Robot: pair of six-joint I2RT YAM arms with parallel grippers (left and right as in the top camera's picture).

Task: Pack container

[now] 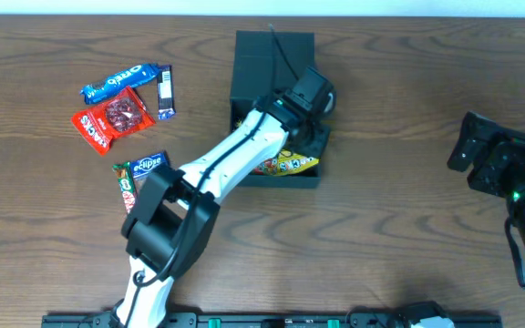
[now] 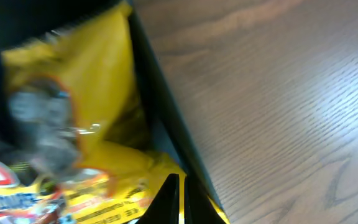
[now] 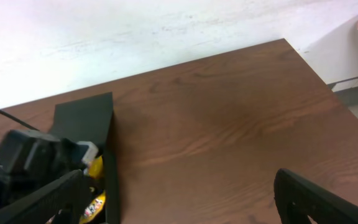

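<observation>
Dark teal-black square cardboard box [image 1: 281, 179] sits far-centre on the brown wooden desk [image 1: 408, 100], lid flap [image 1: 272, 55] folded back, bare desk to its right. Left hand [image 2: 180, 190] dips inside beside the box wall, fingers pressed together over a yellow snack packet [image 2: 98, 87]. Right hand [image 3: 179, 193] hangs spread, well apart.

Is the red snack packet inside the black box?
No, the red snack packet lies on the table, well left of the container.
</observation>
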